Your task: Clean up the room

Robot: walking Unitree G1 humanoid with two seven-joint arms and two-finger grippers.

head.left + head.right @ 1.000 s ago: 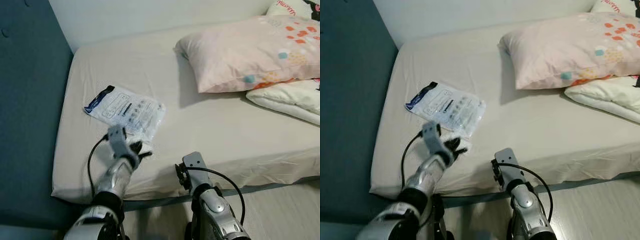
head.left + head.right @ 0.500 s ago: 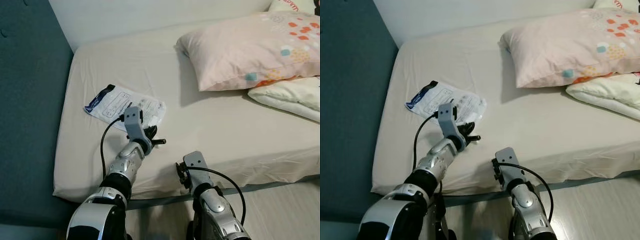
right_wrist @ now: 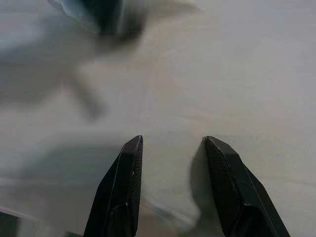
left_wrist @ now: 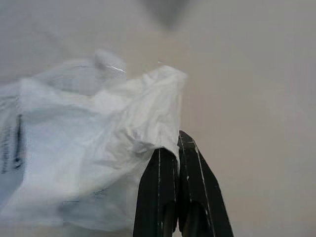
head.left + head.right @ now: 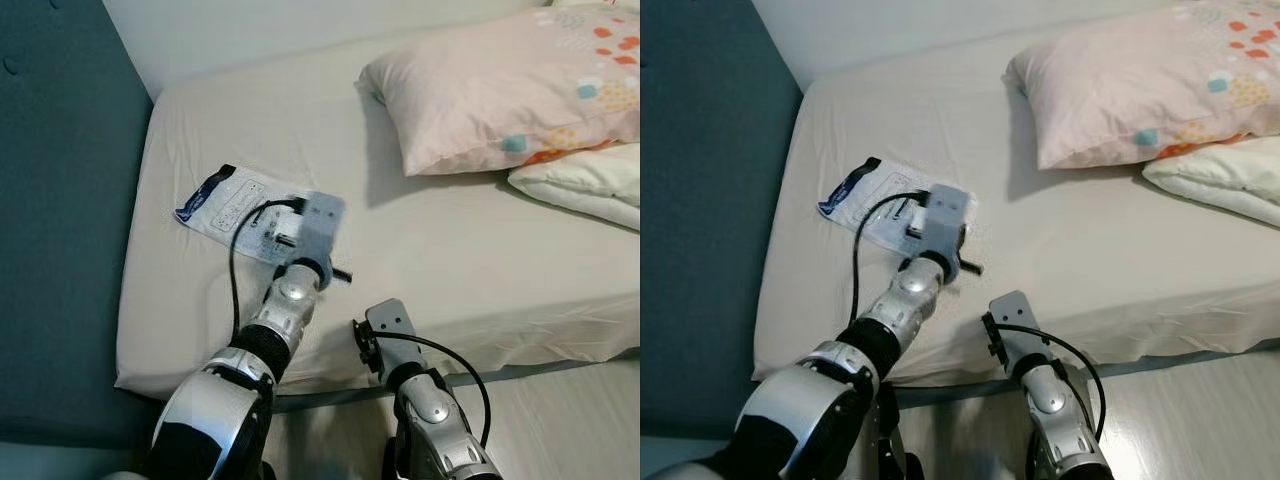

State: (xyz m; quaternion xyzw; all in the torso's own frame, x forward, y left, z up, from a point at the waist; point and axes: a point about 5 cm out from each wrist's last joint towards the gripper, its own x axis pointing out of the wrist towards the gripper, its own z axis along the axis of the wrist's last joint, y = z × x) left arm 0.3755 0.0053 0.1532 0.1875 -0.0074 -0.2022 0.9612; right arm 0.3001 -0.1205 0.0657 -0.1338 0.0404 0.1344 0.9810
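Packet (image 5: pixel 228 199), a crinkled white plastic bag with a dark blue end, lies flat on the bed (image 5: pixel 450 250) left of centre in the eye views, near the bed's left edge. Nearest the camera, at the bottom centre, the right arm hangs by the bed's front edge; the right gripper (image 3: pixel 173 148) has its fingers (image 3: pixel 129 163) spread apart with nothing between them, pale sheet beyond. Just left of it, the left arm reaches up from the bottom left over the sheet to the packet's near right corner. In the left wrist view the left gripper (image 4: pixel 174 148) has its fingers (image 4: pixel 159 170) pressed together at the packet's rumpled edge; whether plastic is pinched between them I cannot tell. Farther back, at the upper right, a pink pillow (image 5: pixel 500 90) with coloured patches rests on the bed, a white one (image 5: pixel 585 185) tucked under its right side. A teal padded headboard runs along the left.
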